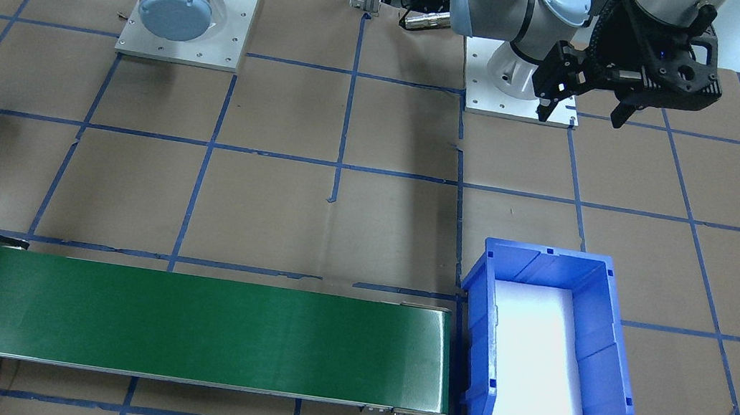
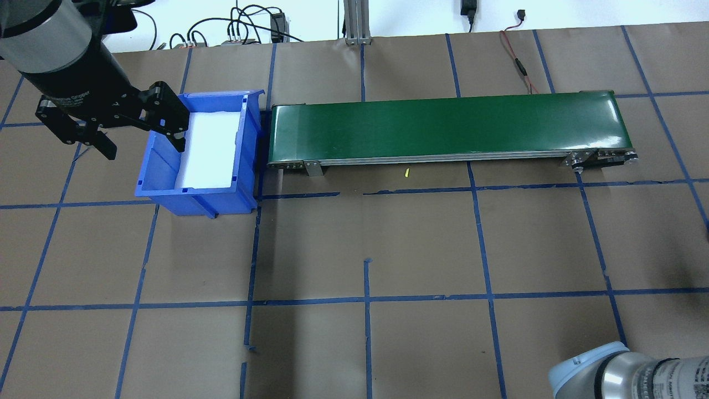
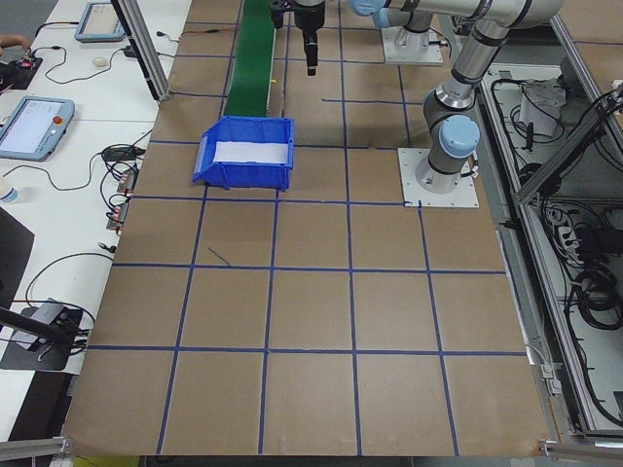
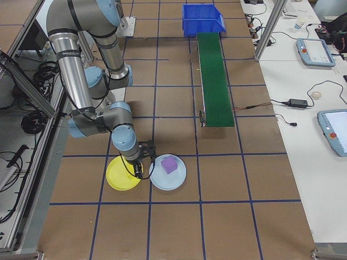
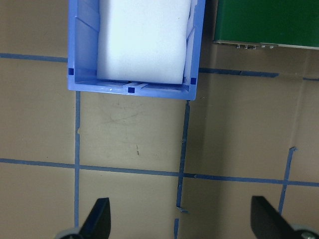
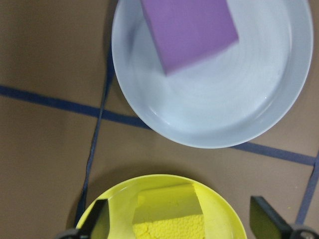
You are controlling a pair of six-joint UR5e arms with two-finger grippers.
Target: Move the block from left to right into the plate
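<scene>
Both claws are seen wide apart with nothing held between them. At the right gripper (image 6: 182,221), the two black fingertips (image 6: 97,221) are spread to either side, and a yellow plate (image 6: 119,199) is found right under them with a yellow block (image 6: 169,211) lying in it. Just ahead of this claw, a pale blue plate (image 6: 209,114) is set beside the yellow one, nearly touching it, and a purple block (image 6: 192,27) is resting inside it, near the far rim. It is judged that the claw is moving open over the yellow block, leaving it in the yellow plate. Which block is meant by the task cannot be told for sure, and it cannot be told whether the block has been lifted yet. The left gripper (image 2: 111,124) is held up in the air with its fingers apart, well away from the plates. Below and just ahead of it, a blue bin (image 2: 160,166) with a white pad inside is placed at the end of a green belt (image 2: 443,124), likely so that things carried along the belt can be dropped into it. Nothing is seen on the belt.
</scene>
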